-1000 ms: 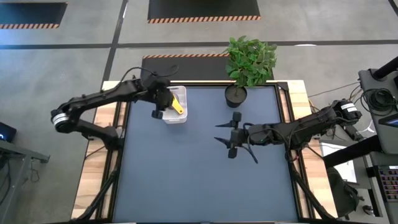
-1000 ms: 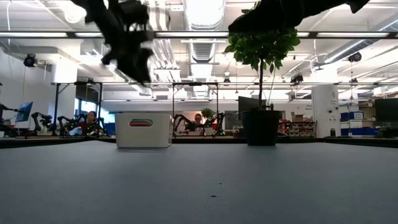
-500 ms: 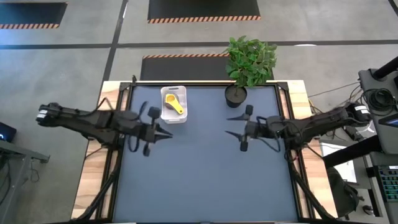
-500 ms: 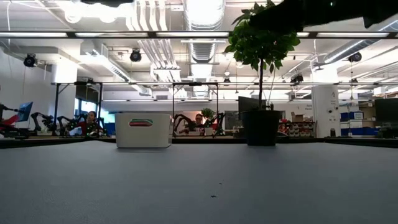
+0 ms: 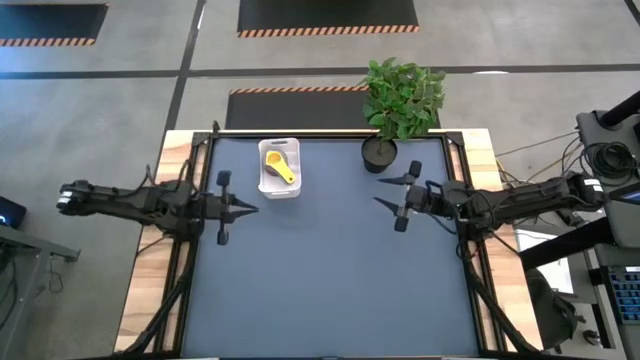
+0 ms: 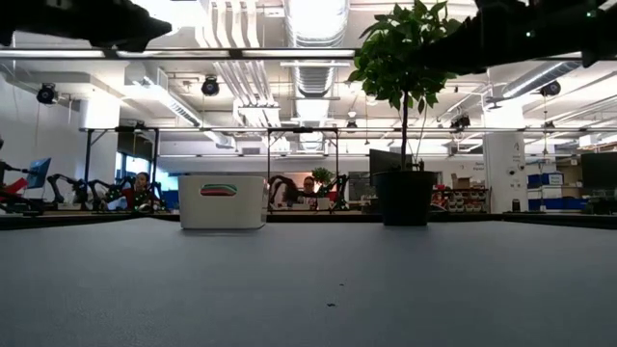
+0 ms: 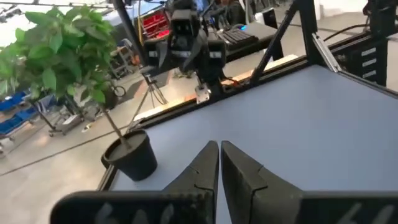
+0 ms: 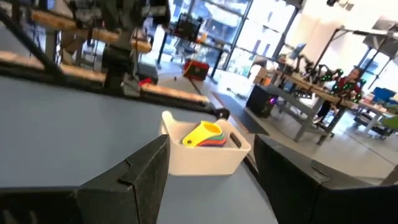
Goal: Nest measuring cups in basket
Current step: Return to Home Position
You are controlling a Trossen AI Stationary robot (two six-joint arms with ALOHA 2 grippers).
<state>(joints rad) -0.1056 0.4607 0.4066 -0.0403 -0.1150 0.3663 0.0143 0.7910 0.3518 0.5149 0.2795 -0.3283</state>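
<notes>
The basket [image 5: 281,191] stands on the desk [image 5: 320,290] near its far edge, on the left arm's side. Its long axis runs from the far edge toward the near one. The cups [image 5: 278,166] lie nested inside it, with the yellow cup [image 8: 200,132] on top. The stack's long axis lies slantwise in the basket: the bowl sits toward the far end and the flat handle points to the near corner on the right arm's side. Under the yellow one only thin red and green edges show, so how many cups lie beneath is hard to say. The pot [image 5: 380,153] with its leafy plant stands near the far edge too, well apart from the basket, on the right arm's side.

The left claw [image 5: 252,208] hovers over the desk's left part, nearer than the basket and clear of it. Its fingers are narrow, all but touching, and aim across the desk. The right claw [image 5: 378,191] hovers just nearer than the pot, its fingers spread wide and aiming toward the basket.

A second ago the left claw hung right at the basket; half a second ago it was already off it, and now the arm has drawn straighter and lies level along the left edge. The right claw has pulled back from mid-desk toward the right edge and closer to the pot. The basket, cups and pot have not shifted.
</notes>
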